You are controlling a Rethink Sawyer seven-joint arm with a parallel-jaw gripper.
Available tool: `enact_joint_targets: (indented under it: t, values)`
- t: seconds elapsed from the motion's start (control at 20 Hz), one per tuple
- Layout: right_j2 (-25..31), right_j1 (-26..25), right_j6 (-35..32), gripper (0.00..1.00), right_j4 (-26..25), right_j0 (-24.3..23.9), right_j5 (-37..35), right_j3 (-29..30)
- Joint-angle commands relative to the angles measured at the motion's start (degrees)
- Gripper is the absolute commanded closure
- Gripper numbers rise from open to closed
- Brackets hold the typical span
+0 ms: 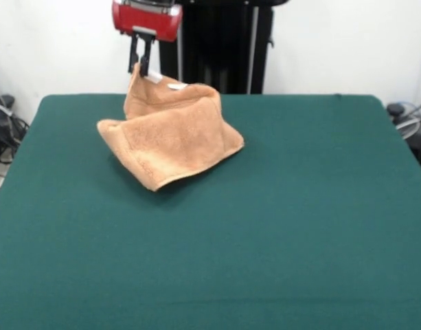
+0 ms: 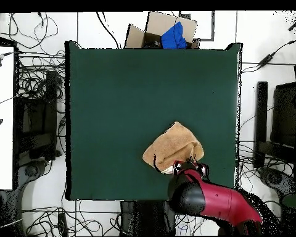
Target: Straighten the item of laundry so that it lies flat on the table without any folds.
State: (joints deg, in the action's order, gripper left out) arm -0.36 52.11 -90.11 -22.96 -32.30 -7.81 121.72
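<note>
Black pincer (image 1: 143,65) clamped on towel (image 1: 170,132) corner — lifted, rest crumpled on table (image 1: 279,227).

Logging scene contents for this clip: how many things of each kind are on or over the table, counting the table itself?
Towel: 1, the orange-tan towel, rumpled and folded, one corner lifted.
Gripper: 1, the gripper, fingers closed on that raised corner.
Table: 1, the green table.
Total: 3
</note>
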Motion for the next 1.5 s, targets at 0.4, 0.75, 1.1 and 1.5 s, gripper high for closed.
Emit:
enact_joint_targets:
  t: [0.4,0.75,1.1,1.5]
  values:
    - [5.4,3.9,-3.2,1.0,0.1,1.1,-7.0,4.1]
    - [6.3,5.9,-2.2,1.0,0.8,0.1,-8.8,5.2]
    - [7.5,7.5,-1.2,1.0,1.0,-1.5,-10.5,6.4]
    - [8.9,10.0,-1.0,1.0,1.3,-3.3,-11.9,8.5]
